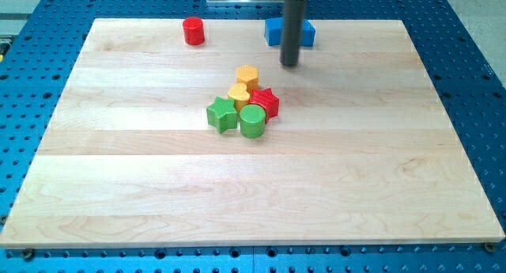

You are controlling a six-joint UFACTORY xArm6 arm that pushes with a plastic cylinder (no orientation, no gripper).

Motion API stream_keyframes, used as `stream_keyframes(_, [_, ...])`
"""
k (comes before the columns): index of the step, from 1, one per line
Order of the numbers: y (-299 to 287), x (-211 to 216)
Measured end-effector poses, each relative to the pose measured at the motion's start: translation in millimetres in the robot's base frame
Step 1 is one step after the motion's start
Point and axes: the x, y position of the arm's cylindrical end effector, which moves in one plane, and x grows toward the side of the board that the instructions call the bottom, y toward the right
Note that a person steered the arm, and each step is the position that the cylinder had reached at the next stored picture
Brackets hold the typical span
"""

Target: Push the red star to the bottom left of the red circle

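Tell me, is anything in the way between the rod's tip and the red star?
No. In the camera view, only bare wood lies between my tip and the red star. The yellow blocks sit to the star's left, off that line.

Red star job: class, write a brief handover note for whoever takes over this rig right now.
My tip is near the view's top, in front of the blue block, apart from every block.
The red star sits mid-board in a tight cluster with the green star, green cylinder and two yellow blocks.
The red circle is at the top left.
Done: nothing visible. Left: push the red star to the circle's bottom left.
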Motion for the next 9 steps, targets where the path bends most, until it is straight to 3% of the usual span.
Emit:
stream_keyframes(2, [48,110])
stream_keyframes(3, [23,131])
stream_keyframes(5, [-13,134])
stream_keyframes(9, [-62,95])
